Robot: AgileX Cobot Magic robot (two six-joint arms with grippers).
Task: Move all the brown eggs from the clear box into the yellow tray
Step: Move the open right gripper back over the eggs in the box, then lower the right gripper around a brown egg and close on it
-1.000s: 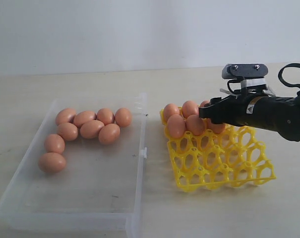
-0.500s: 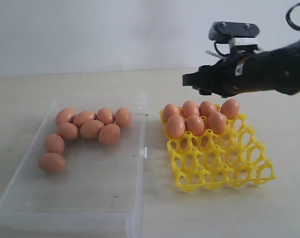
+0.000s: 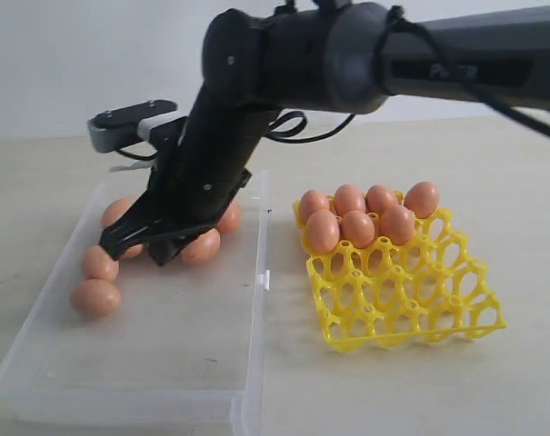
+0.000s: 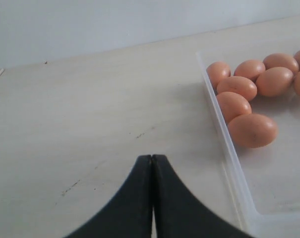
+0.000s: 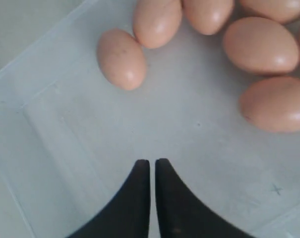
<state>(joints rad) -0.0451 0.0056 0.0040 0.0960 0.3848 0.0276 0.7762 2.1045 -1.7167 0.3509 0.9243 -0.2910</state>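
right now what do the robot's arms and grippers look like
The right arm is dark grey to black and built of thick rounded links. A black cable loops near its wrist, and a grey-and-white box is mounted there. The right gripper and the left gripper are both smooth black, tapering to thin tips. The left arm itself is not in view.

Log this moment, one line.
right gripper: shut, empty, above clear box | left gripper: shut, outside clear box | yellow tray: seven brown eggs
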